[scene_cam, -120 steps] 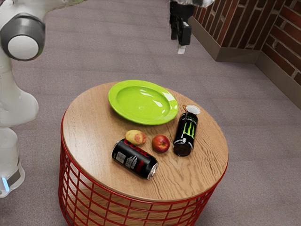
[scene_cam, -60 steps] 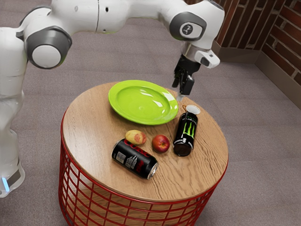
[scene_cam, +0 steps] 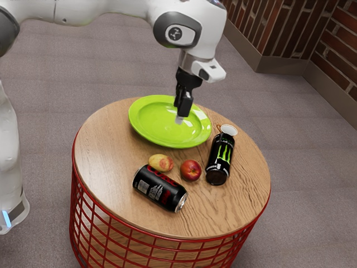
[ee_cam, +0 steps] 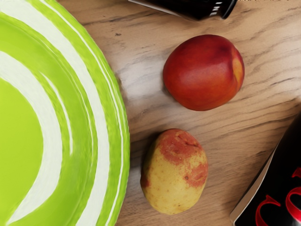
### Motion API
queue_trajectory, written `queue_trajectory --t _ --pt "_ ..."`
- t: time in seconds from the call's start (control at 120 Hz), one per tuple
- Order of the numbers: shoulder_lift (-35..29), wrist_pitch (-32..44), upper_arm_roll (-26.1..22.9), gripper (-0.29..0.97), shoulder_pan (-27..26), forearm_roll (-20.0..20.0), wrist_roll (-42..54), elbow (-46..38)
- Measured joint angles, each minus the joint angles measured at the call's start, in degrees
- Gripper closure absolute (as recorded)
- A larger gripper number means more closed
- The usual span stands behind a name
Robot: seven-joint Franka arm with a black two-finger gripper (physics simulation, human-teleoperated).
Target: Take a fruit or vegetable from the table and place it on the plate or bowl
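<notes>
Red fruit [scene_cam: 191, 170] and yellow, red-blotched fruit [scene_cam: 161, 162] are noted lying side by side on the wooden worktop [scene_cam: 111, 156], just off the rim of the green plate [scene_cam: 156, 120]. They are flanked by a toppled black can [scene_cam: 159, 188] and another toppled black can [scene_cam: 220, 156]; neither is held, so the pick is judged not yet begun and only a short carry is expected. The arm is reached in from the exterior view's upper left, wrist bent down, with the claw [scene_cam: 180, 116] hung nose-down over the plate; whether it is apart or together cannot be told.
</notes>
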Motion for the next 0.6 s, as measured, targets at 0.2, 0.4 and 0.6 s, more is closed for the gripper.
queue_trajectory --t 0.2,0.4,0.6 --pt "0.36 8.98 -4.69 0.02 0.09 -0.22 -1.56 -4.24" --pt "2.56 14.98 -7.09 0.02 0.14 -0.30 -3.11 -7.47" --pt "3.72 20.51 -7.24 0.02 -0.27 -0.32 -4.20 -10.29"
